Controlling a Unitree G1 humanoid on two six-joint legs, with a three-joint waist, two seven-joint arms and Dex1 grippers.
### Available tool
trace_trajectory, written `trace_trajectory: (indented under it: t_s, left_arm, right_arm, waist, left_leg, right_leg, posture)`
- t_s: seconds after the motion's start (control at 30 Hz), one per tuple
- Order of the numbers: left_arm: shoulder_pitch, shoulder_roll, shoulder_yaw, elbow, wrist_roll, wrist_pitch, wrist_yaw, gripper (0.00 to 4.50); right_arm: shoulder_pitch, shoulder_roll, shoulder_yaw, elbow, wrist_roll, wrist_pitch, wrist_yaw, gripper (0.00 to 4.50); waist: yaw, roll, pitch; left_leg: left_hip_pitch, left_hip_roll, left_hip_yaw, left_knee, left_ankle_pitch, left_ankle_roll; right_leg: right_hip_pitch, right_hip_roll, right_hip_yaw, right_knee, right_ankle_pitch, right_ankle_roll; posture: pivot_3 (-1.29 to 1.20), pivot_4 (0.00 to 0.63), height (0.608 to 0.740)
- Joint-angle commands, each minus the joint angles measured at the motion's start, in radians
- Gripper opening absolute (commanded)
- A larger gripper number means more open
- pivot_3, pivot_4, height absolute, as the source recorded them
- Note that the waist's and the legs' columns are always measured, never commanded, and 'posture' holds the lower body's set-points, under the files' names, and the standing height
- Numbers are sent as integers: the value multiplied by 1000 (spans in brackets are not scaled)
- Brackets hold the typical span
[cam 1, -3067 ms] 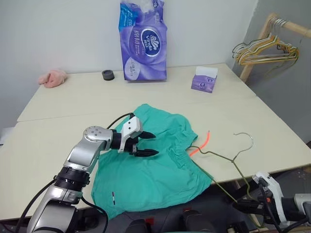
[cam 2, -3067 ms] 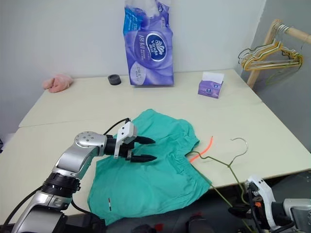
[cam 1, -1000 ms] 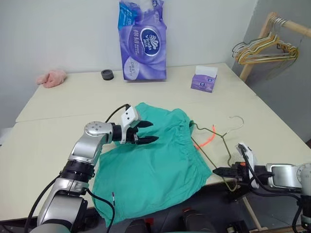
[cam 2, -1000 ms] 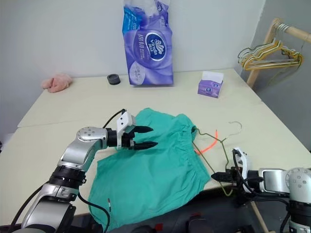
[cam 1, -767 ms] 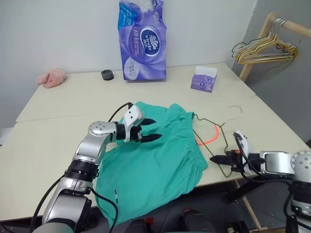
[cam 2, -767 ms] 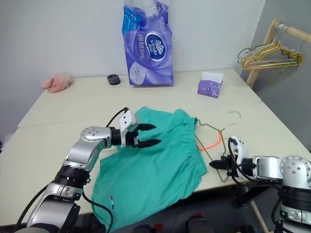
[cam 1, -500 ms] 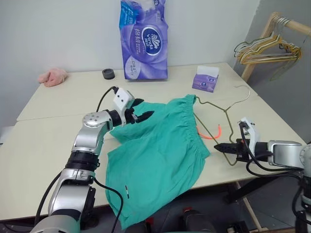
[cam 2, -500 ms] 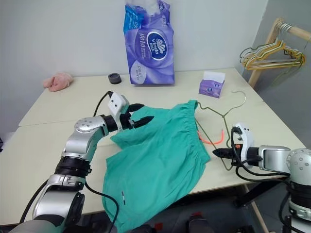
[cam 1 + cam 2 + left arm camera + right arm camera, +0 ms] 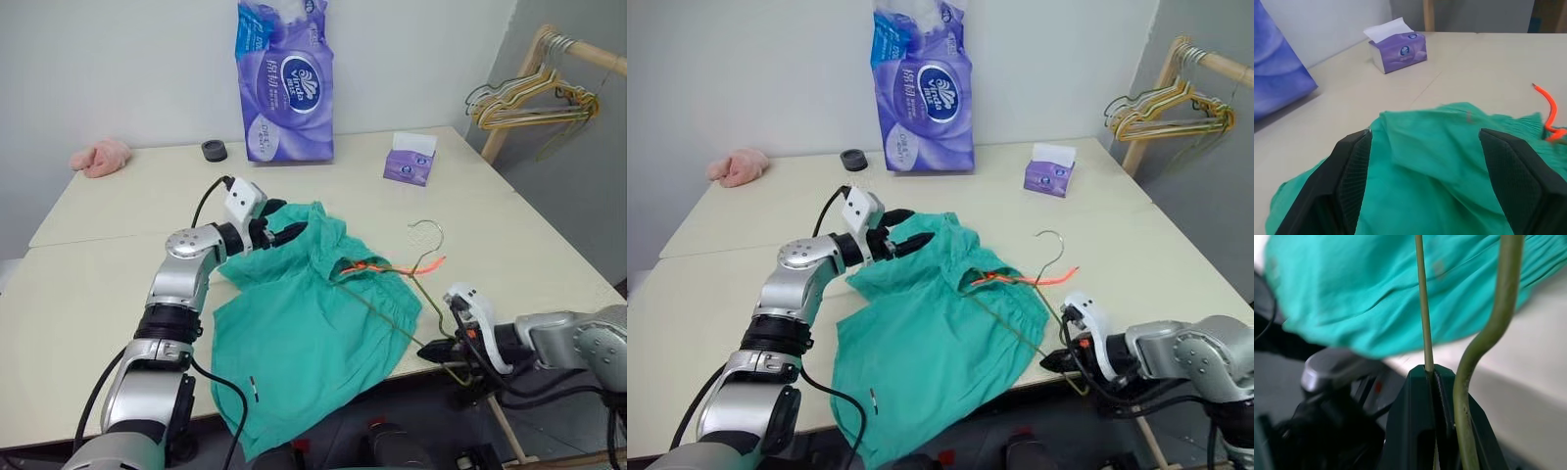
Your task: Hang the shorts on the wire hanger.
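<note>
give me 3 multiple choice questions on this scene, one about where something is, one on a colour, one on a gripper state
1. Where is the tissue box?
A. on the shorts
B. on the table, beyond the shorts, apart from them
C. on the rack

2. What colour are the shorts?
A. teal-green
B. pink
C. purple

3. How is the right gripper?
A. wide open over the table
B. shut on the tissue box
C. shut on the wire hanger

Key: 1 B, the box stands on bare tabletop toward the far side. 2 A, the fabric is teal-green in every view. 3 C, the right wrist view shows the fingers closed with the thin wire between them.
</note>
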Motion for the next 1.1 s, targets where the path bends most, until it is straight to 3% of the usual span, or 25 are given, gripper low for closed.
trace_trajectory:
  t_s: [0.03, 0.4, 0.53, 0.67, 0.83, 0.97, 1.1]
  left_arm:
    - [-4, 8, 3, -47, 1, -9, -3, 3686]
    - [-65, 71, 49, 39, -15, -30, -31, 3686]
    - [-115, 90, 63, 90, -13, -48, -37, 3686]
    - [-132, 89, 65, 100, -15, -53, -58, 3686]
    - [-148, 115, 66, 90, -37, -29, -143, 3686]
    - [-197, 183, 56, 120, -33, -7, -251, 4480]
    - [-262, 237, 32, 173, -3, -43, -331, 4480]
  right_arm:
    - [-61, 3, 8, 33, -107, -105, -3, 0]
    - [-96, 65, 155, 8, -385, -432, 67, 0]
    - [-132, 7, 250, 62, -488, -434, 123, 0]
    - [-175, 1, 301, 136, -622, -551, 132, 0]
    - [-208, 88, 258, 171, -665, -653, 133, 0]
    - [-213, 116, 223, 172, -707, -732, 118, 0]
    - [-210, 121, 207, 159, -743, -800, 134, 0]
  waist:
    - [0, 0, 0]
    - [-1, 0, 0]
    - [0, 0, 0]
    - [0, 0, 0]
    - [-3, 0, 0]
    - [-11, 0, 0]
    - [-17, 0, 0]
  left_leg:
    - [0, 0, 0, 0, 0, 0]
    - [-1, 1, -3, -2, 0, 0]
    - [0, 0, -1, -1, 0, 0]
    - [-1, -1, -1, -1, 0, 0]
    - [0, -1, -1, -1, 0, 0]
    - [-1, 0, -3, -1, 0, 0]
    - [-2, -1, -3, -1, 0, 0]
  right_leg:
    - [0, 0, 0, 0, 0, 0]
    - [-1, 0, -1, 0, 1, -2]
    - [-1, -1, -2, 0, 2, -4]
    - [0, -3, -2, -1, 3, -4]
    - [-1, -3, -2, 0, 3, -5]
    - [-2, -1, -3, 1, 3, -5]
    - [-2, -2, -4, 0, 3, -5]
  posture:
    - [-167, 59, 740]
    - [-170, 56, 740]
    - [-165, 54, 740]
    - [-165, 53, 740]
    - [-166, 53, 740]
    - [-166, 52, 740]
    - [-164, 50, 740]
